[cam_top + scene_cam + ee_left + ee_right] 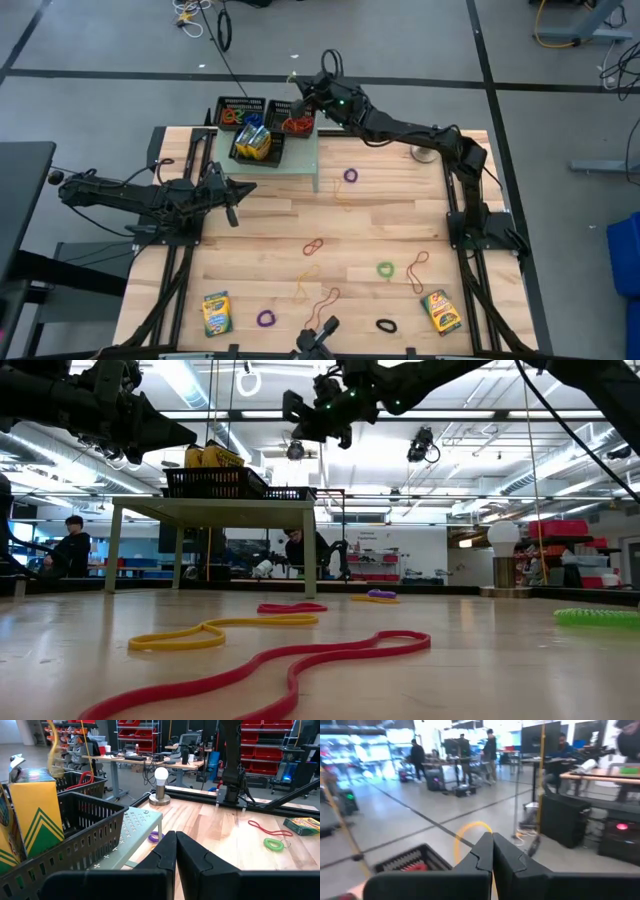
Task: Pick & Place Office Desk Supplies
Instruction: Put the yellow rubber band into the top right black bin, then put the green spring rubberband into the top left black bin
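My right gripper [297, 93] reaches level over the black mesh trays at the table's far left, shut on a yellow rubber band [466, 831]. One tray [297, 122] holds red bands, one [238, 113] orange, green and blue bands, and one [258, 146] crayon boxes. The trays stand on a pale green riser [305, 160]. My left gripper [248, 187] is shut and holds nothing, level beside the riser's near left corner. Several rubber bands lie flat on the wood, among them purple [350, 175], green [386, 269] and black [386, 325]. Two crayon boxes [216, 313] [441, 311] lie near the front edge. My right gripper pinches the yellow rubber band between its two shut fingers, which point level toward the far left. Part of the loop [460, 840] curls out just past the fingertips. The band is lifted clear, above the trays.
A white ball-topped grey stand [425, 153] sits at the far right of the table. People and desks show in the room beyond. The middle of the wooden table [380, 220] holds only scattered bands.
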